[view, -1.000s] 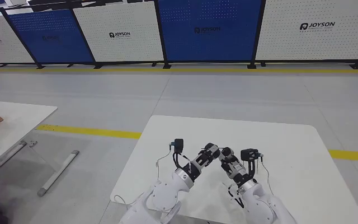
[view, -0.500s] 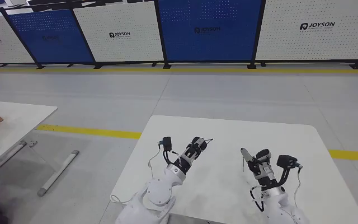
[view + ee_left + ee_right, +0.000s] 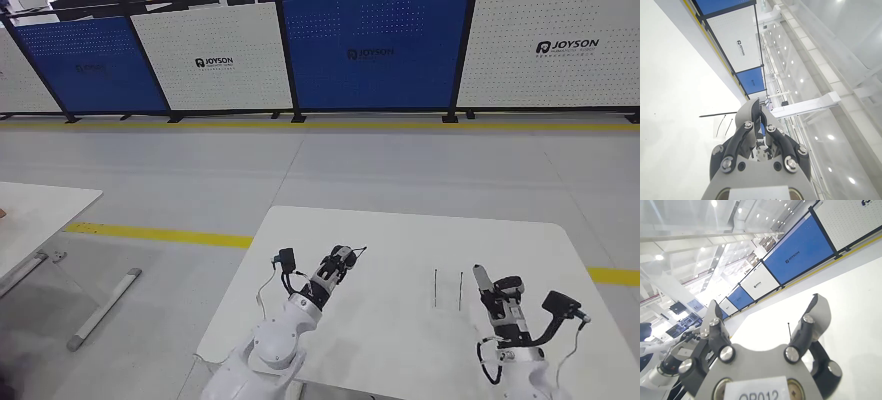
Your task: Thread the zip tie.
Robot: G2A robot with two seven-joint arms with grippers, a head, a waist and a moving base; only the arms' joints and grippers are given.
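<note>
My left gripper is shut on a thin black zip tie that sticks out sideways past one finger. In the top view this gripper hovers over the table's left half with the tie's end showing. Two more black zip ties lie side by side on the white table, also seen from the left wrist as two ties. My right gripper is open with nothing between its fingers. It stands just right of the two ties; one tie shows between its fingers.
The table's far right corner lies beyond the right arm. A second white table stands off to the left across the floor. Blue and white partition panels line the far side.
Both arms have pulled apart from the table's middle, the left arm going left and the right arm going right. Two zip ties now lie on the table beside the right gripper.
</note>
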